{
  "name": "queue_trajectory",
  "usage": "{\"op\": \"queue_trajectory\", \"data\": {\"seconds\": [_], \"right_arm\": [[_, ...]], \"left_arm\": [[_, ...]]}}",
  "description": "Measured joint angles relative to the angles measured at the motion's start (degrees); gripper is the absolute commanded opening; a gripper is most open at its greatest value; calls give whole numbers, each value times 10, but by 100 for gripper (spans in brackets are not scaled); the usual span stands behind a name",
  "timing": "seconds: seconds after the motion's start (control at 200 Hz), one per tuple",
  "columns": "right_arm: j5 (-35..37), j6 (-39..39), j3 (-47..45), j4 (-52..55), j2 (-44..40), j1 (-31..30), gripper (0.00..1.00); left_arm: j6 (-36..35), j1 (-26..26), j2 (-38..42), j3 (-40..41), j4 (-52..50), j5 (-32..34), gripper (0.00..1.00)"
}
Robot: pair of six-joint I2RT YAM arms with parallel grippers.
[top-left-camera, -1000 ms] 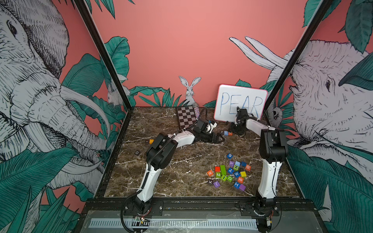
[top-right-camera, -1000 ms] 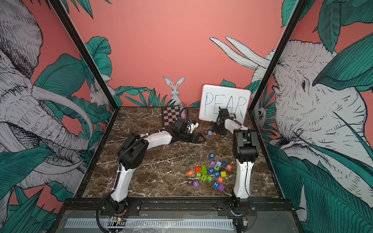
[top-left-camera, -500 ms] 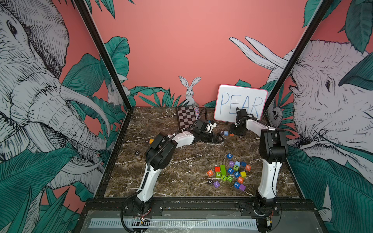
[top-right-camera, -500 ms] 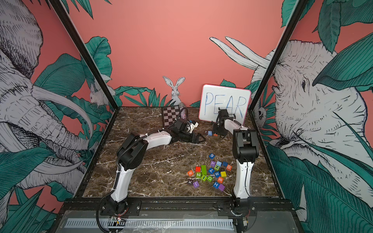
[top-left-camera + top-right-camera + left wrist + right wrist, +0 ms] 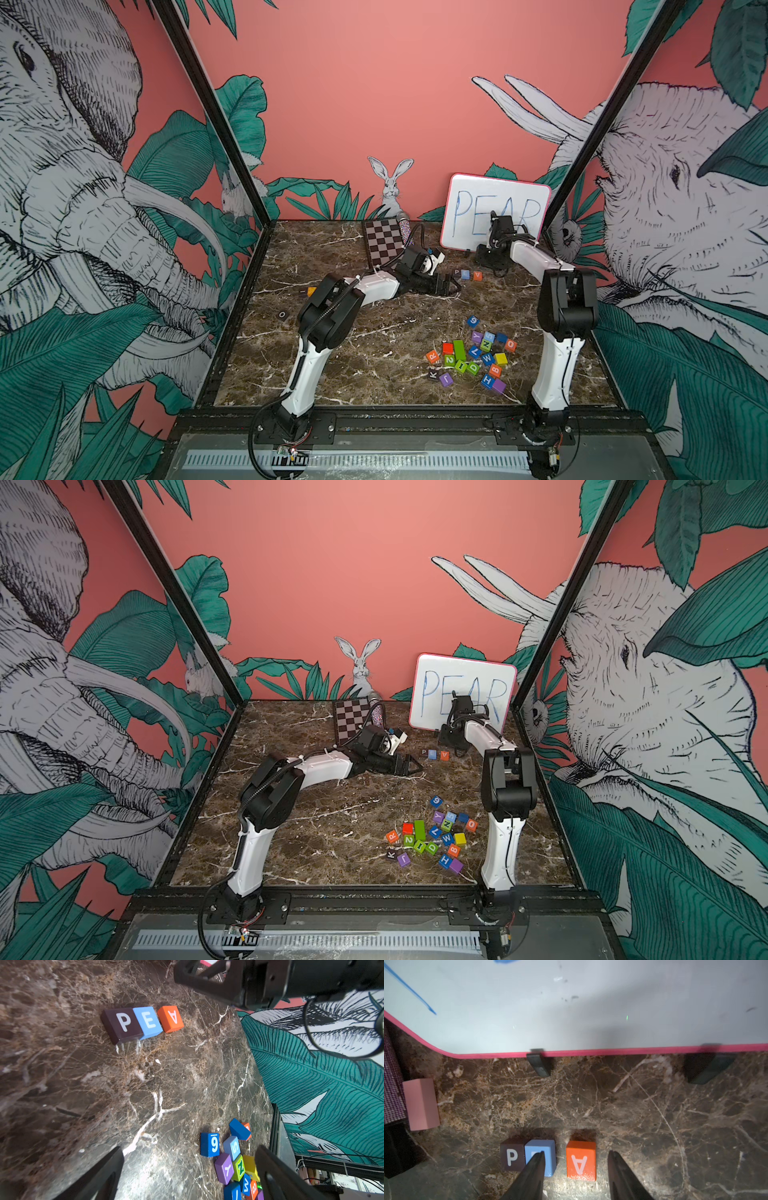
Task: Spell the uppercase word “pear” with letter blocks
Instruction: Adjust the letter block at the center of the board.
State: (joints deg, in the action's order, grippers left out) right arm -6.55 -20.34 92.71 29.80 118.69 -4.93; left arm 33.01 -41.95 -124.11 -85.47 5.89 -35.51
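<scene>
Orange A (image 5: 581, 1160): on table (image 5: 654, 1105), just beside light-blue E (image 5: 548, 1151), letter flipped against black P (image 5: 511, 1157).
Your right claw (image 5: 576, 1151): spread, raised above it, not gripping.
Orange R (image 5: 432, 356): in front pile (image 5: 478, 357), well apart.
Your left claw (image 5: 190, 1148): spread, empty.

Both top views: bright, even overhead light, sharp throughout; black frame posts (image 5: 216, 124) splay outward at the margins, wide-angle distortion. Glossy brown marble tabletop (image 5: 374, 332): faint sheen, soft short shadows. Left wrist view: centre crisp, margins smeared. Right wrist view: broad grey shadow across pink-edged whiteboard (image 5: 571, 1012); orange cube lettered A (image 5: 581, 1160) throws a dark shadow toward it.
</scene>
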Motion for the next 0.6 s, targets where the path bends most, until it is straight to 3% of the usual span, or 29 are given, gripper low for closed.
{"op": "queue_trajectory", "data": {"seconds": [0.6], "right_arm": [[31, 7, 10, 9, 54, 21, 50]], "left_arm": [[0, 0, 17, 8, 6, 0, 99]]}}
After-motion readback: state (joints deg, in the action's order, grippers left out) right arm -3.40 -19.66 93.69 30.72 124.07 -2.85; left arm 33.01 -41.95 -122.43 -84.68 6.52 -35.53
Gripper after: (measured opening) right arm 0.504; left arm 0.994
